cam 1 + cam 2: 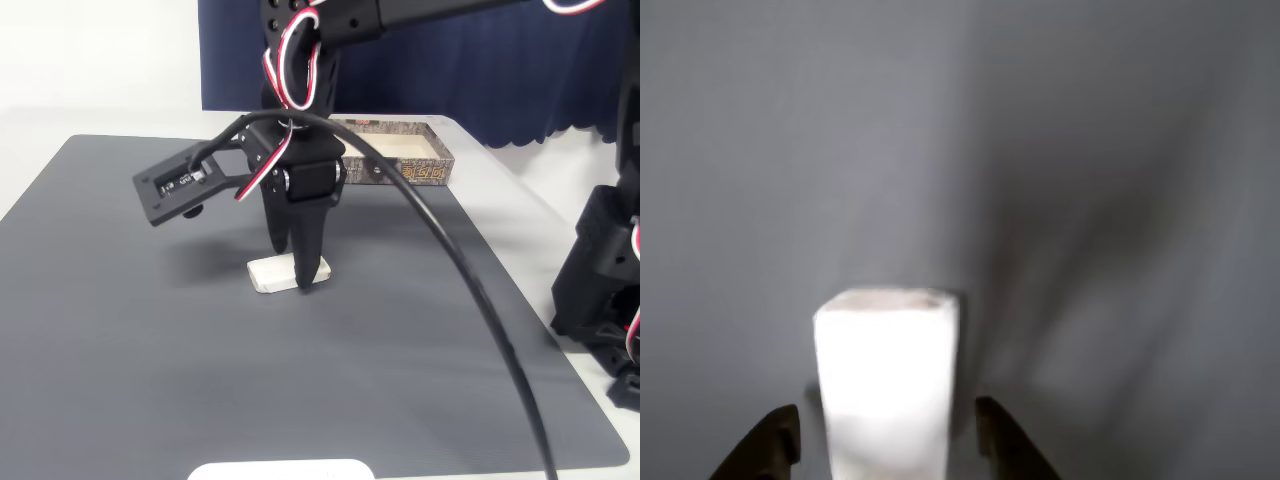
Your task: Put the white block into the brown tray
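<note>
**Now: grasp step, fingers straddling the block, tray not yet reached**

Currently the black two-finger gripper (302,275) is down at the small flat white rectangular block with rounded corners (272,273), which lies flat on the dark grey mat (120,360) roughly mid-mat, a bit toward the far edge. In the wrist view the white block (887,385) sits between the two dark fingertips (775,440), one tip on each side, small gaps visible on both sides. So the jaws are spread around the block, not yet pinching it. Block looks overexposed in the wrist view, edges soft, so contact on the hidden lower part is hard to rule out.

The shallow rectangular brown tray with bark-patterned walls and cream interior (425,168) sits at the far right corner of the mat, well apart from the block, partly hidden behind the arm. Nothing seen inside the visible part.

Step, as I judge it: the pick, at the closing stage. Block is on the mat, nothing lifted.

Next move likely calls for: press the fingers together on the block's long sides, check it is centred so it doesn't twist, lift straight off the mat, swing toward the far right corner, get above the tray walls, lower and release over the cream interior. Thin slab, so a shallow grip could slip.
</note>
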